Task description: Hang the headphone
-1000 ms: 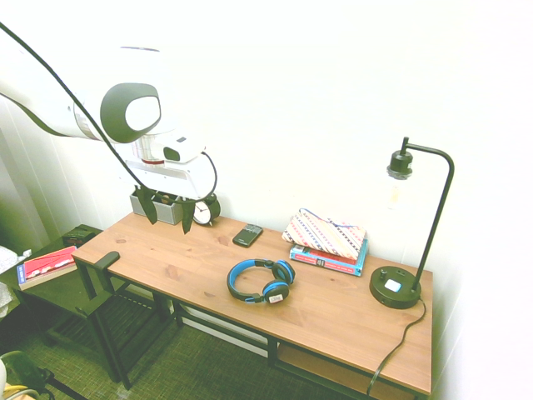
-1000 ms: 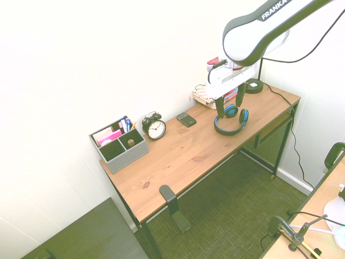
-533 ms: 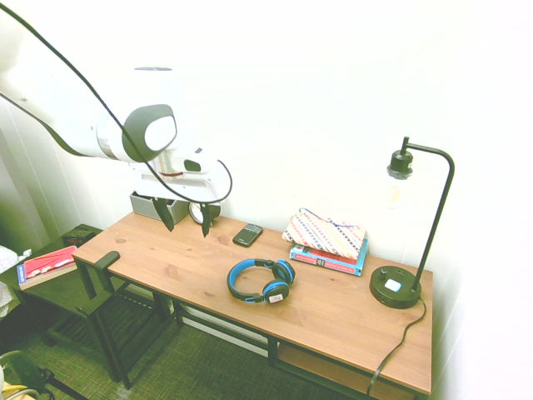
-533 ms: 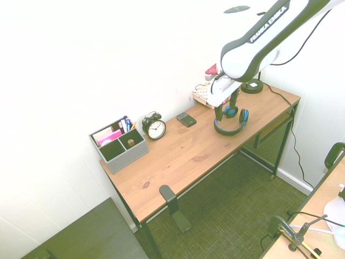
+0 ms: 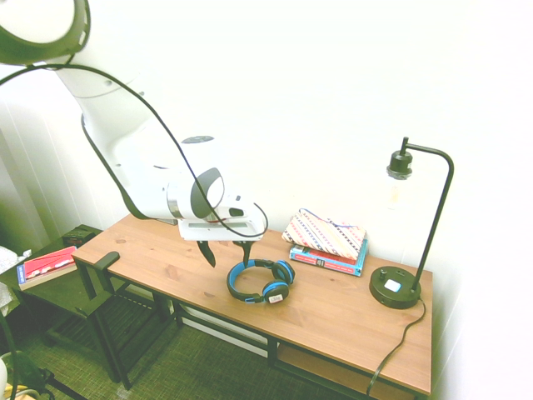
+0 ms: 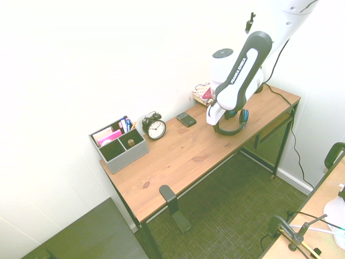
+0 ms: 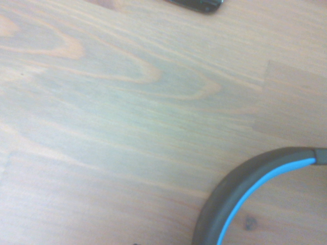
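Gripper: fingers spread apart, pointing down, empty; it hangs well above the desk, over the headband's end of the headphone; whether a finger touches the band cannot be told.
Headphone: flat on the desk, right under and just past the gripper; blue headband nearest the gripper, black ear cups with blue rims on the far side; a small white label on one cup; in the second exterior view the arm hides most of it.
Wrist view: bare wood grain, with a curved stretch of the headphone's band, dark outside and blue inside; the edge of a dark flat thing, the phone, at the frame's rim.
Phone: on the desk near the gripper, towards the wall.
Clock: further from the gripper than the phone, along the wall.
Organiser: grey, beyond the clock, well apart from the gripper.
Books: beyond the headphone from the gripper; a patterned pouch lies on them.
Lamp: black, at the desk's end farthest from the gripper.
Hook: black, on the desk's front edge, well apart from the gripper.
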